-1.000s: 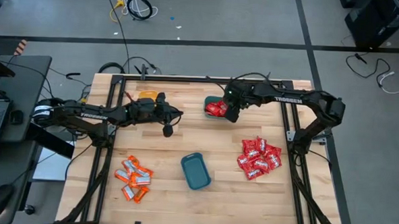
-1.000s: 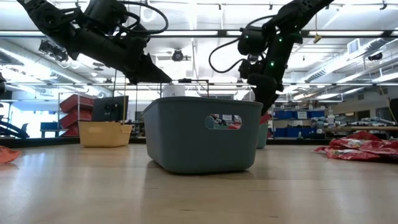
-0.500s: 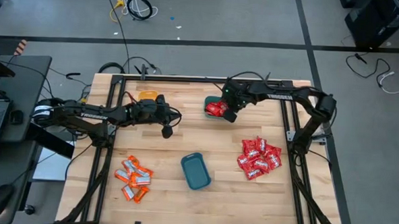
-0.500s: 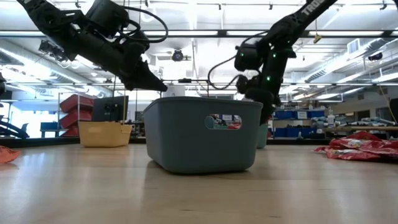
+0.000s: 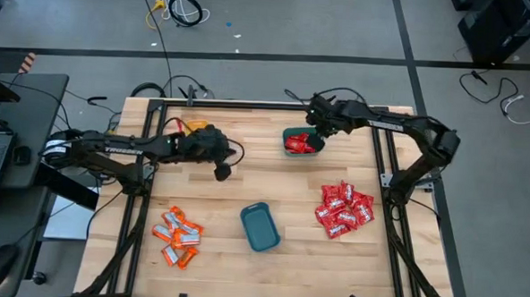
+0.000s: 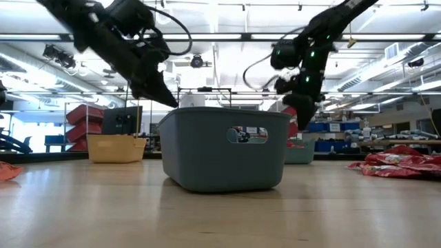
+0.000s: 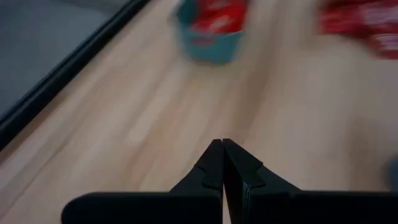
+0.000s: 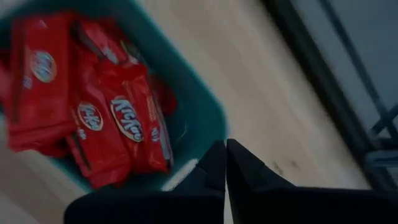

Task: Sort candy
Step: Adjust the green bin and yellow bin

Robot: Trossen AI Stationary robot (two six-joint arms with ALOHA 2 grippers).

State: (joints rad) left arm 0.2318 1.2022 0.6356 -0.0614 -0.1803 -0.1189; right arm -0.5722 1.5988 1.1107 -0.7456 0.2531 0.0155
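My fingers (image 7: 211, 168) are pressed together above bare wooden table (image 7: 143, 118). Ahead stands a teal bin (image 7: 208, 46) holding red candy (image 7: 217, 15); more red packets (image 7: 364, 18) lie beside it.

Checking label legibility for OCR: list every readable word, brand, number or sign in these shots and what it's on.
"KitKat": white oval logo on the red packets in the teal bin, right wrist view.
"TROSSEN": white lettering on the left arm, high view, barely legible.
Same lettering on the right arm: too small to read.
Loose red packets and orange-and-white packets on the table: print too small to read.
No numbers or signs readable.
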